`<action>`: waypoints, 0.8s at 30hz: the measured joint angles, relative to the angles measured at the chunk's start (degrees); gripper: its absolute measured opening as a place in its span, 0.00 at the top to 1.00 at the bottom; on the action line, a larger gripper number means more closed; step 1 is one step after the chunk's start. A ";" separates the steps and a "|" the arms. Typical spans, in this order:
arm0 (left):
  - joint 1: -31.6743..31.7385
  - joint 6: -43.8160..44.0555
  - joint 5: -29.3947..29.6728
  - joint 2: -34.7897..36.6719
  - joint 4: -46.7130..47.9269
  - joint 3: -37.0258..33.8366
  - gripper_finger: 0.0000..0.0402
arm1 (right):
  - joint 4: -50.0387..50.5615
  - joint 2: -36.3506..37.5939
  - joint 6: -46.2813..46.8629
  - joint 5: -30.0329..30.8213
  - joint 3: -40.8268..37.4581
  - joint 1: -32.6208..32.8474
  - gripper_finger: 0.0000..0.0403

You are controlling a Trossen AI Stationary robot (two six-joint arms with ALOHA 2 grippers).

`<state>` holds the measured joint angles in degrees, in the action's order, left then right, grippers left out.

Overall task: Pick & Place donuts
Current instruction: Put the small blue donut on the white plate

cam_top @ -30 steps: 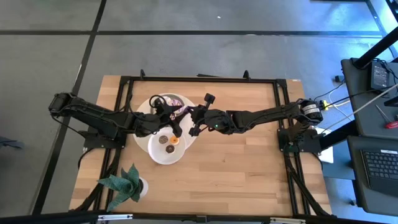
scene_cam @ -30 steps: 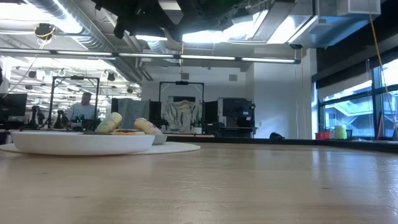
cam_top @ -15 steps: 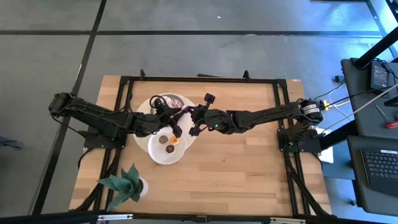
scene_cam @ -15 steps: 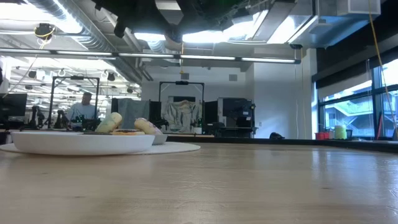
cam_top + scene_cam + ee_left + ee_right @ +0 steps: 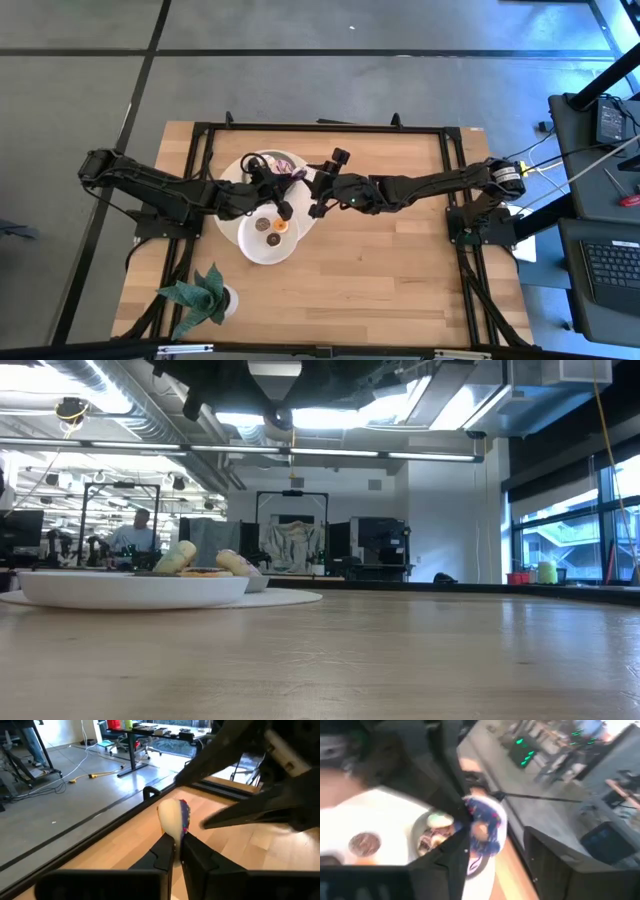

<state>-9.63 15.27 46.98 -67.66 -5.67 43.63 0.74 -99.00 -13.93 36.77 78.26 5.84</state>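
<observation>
Behind the wooden worktop (image 5: 380,260) the low view shows an open workshop with desks and a person far off; both arms meet above the plates near the worktop's left half.

Left gripper (image 5: 177,851): its fingers are pinched tight on a purple-iced donut (image 5: 175,817), held on edge by its cream rim, in the air over the far side of the plates. In the high view this gripper (image 5: 283,195) sits over the far plate. The right gripper (image 5: 318,192) is just beside it, jaws parted wide and holding nothing; its wrist view shows the same donut (image 5: 483,824) right in front of it, gripped by the other arm's finger. This looks like a hand-over, with the donut now carried by the left arm alone.

To do it well, the right arm should back straight away toward the worktop's right edge before the left moves, so no finger clips the ring. The grip is thin, on the rim only, so the left should move slowly and keep the donut upright, then lower it close over the near white plate (image 5: 262,250), beside the chocolate donut (image 5: 262,225) and orange donut (image 5: 281,226), before opening. The far plate (image 5: 232,172) holds more donuts (image 5: 432,832).
</observation>
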 joint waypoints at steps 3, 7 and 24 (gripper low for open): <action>0.02 1.01 -0.45 0.49 2.73 0.06 0.95 | 8.55 2.54 1.48 -3.56 0.42 0.38 0.49; 0.17 9.80 -10.84 3.12 12.86 0.16 0.95 | 22.81 6.39 8.65 -12.74 0.27 0.26 0.47; 1.37 41.96 -51.53 1.69 50.32 0.03 0.95 | 32.09 7.83 12.03 -16.98 0.18 -0.36 0.48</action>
<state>-8.25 57.23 -4.55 -65.97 44.65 43.66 32.83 -91.18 -1.90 19.79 78.43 5.48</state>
